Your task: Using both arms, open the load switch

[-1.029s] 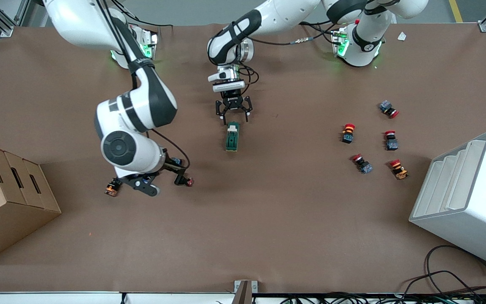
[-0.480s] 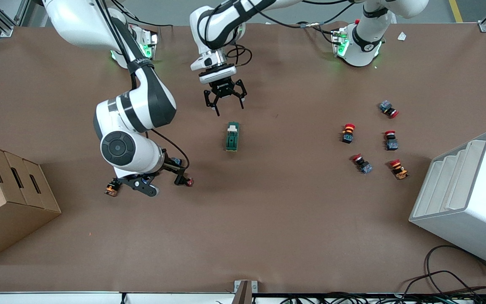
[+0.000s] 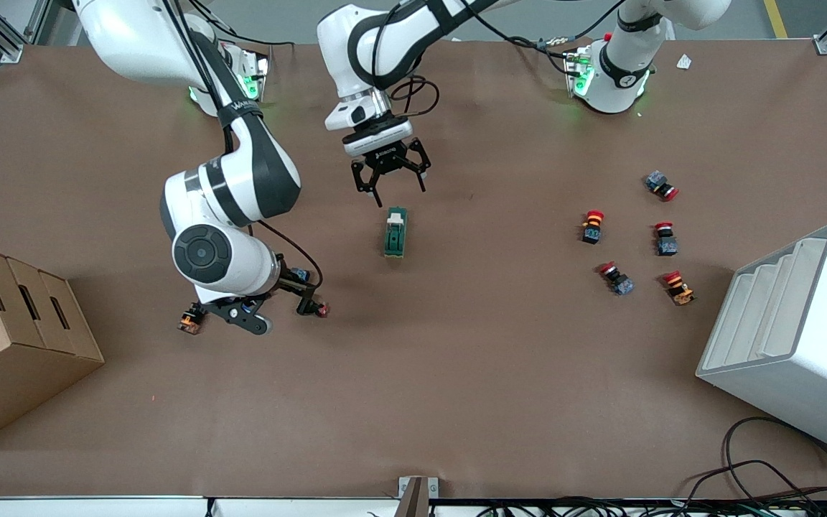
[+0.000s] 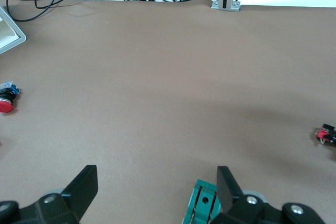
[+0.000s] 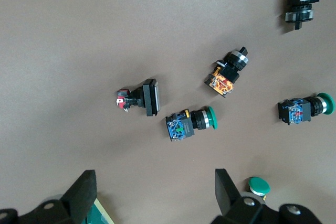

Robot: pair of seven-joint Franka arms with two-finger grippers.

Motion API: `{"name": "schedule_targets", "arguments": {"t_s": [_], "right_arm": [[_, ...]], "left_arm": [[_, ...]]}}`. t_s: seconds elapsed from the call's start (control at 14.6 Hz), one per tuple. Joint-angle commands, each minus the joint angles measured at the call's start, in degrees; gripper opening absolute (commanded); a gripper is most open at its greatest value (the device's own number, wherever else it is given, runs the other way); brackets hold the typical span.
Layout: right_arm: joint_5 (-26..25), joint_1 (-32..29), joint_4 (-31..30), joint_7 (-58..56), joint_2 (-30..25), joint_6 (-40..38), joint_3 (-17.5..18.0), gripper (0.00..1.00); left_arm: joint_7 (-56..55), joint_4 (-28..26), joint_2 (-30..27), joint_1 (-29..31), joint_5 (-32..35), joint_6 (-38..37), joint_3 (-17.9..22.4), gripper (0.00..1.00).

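The load switch is a dark green block with a white lever at the end toward the bases, lying flat mid-table. My left gripper hangs open over bare table just off that white end, apart from it. In the left wrist view the load switch pokes in beside one fingertip of the left gripper. My right gripper is open, high over a cluster of push buttons toward the right arm's end. A green corner with a pale edge, apparently the load switch, shows beside the right gripper.
A cardboard box stands at the right arm's end and a white stepped bin at the left arm's end. Several red-capped push buttons lie near the bin. An orange button and a red-tipped one flank the right gripper.
My left gripper rose away from the load switch's white end toward the bases, then came partway back toward it, staying open. The right arm has not moved.
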Motion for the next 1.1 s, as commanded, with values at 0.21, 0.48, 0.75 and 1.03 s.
{"name": "schedule_targets", "arguments": {"t_s": [0.21, 0.48, 0.75, 1.03], "right_arm": [[-5.8, -9.2, 1.7, -19.8, -4.6, -2.5, 1.6, 1.0], [-5.8, -9.9, 1.7, -20.6, -4.7, -2.7, 1.4, 1.0], [-5.8, -19.9, 2.4, -41.7, -5.7, -3.8, 1.2, 1.0], [-5.8, -28.7, 3.0, -54.5, -6.5, -3.9, 1.3, 1.0]], "left_arm": [[3.6, -0.3, -1.2, 1.7, -2.2, 0.4, -0.1, 1.0], [4.0, -0.4, -0.8, 1.6, -2.2, 0.4, -0.1, 1.0], [6.4, -0.3, -1.3, 1.8, -2.9, 0.4, -0.1, 1.0], [13.1, 2.7, -3.0, 4.9, -8.0, 0.4, -0.1, 1.0]]}}
